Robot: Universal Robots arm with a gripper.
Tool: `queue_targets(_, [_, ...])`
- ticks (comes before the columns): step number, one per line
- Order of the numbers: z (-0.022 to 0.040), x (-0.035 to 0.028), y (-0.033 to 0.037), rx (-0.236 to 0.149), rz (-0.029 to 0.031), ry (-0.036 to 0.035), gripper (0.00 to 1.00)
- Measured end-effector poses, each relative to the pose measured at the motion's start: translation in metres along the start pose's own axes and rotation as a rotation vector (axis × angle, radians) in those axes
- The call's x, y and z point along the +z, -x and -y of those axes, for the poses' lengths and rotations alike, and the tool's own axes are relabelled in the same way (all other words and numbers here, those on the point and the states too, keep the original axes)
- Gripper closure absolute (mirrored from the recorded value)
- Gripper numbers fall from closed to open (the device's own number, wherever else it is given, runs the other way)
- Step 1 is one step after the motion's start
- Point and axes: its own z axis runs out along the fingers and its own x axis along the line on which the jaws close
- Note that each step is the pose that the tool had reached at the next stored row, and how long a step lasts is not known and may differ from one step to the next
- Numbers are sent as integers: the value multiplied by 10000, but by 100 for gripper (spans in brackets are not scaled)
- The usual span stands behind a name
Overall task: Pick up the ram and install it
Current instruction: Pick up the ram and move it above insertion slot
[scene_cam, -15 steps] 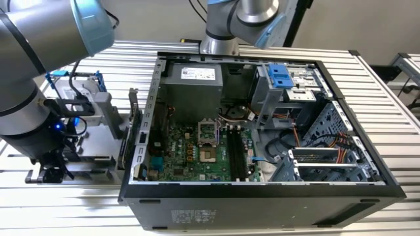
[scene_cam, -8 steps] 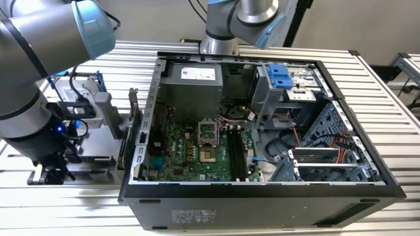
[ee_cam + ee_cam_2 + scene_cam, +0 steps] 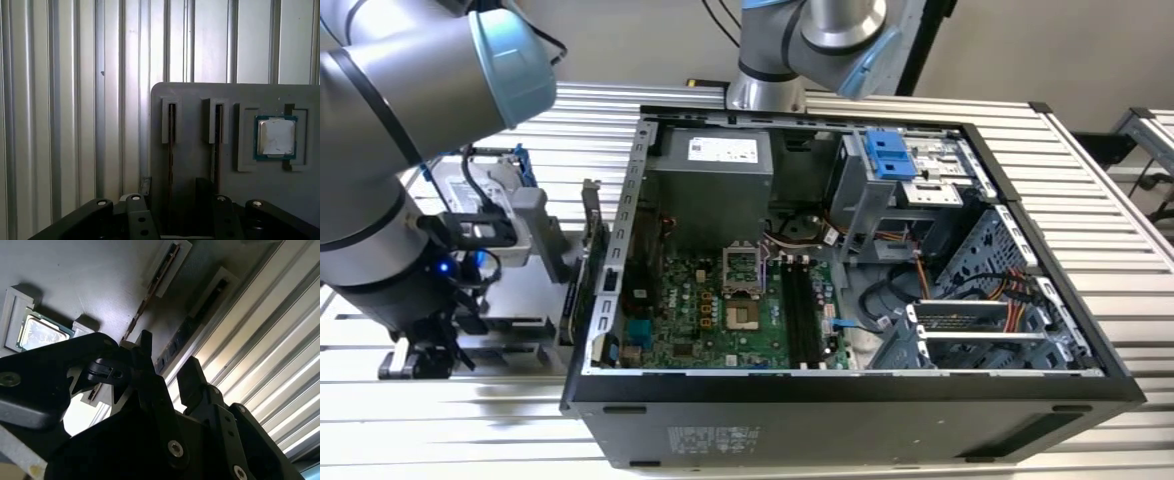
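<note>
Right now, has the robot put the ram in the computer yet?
Not yet. Done: the end effector sits open at the grey tray, one finger each side of the ram. In hand: nothing, the ram stands in its tray slot. Left: the ram is not yet gripped or lifted, and the motherboard's black slots look empty in the exterior view.

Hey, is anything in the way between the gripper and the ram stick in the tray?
Nothing visible. The gripper is open close over the ram, which stands edge-on in the grey tray; the processor chip sits apart.
</note>
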Motion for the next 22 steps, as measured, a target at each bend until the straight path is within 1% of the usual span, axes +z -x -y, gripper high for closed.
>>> queue_targets(11, [0,42,-3,-14,0,0,0])
queue_targets(14, [0,48,-4,-76,-1,2,0])
queue_targets(22, [1,49,-4,-84,-1,2,0])
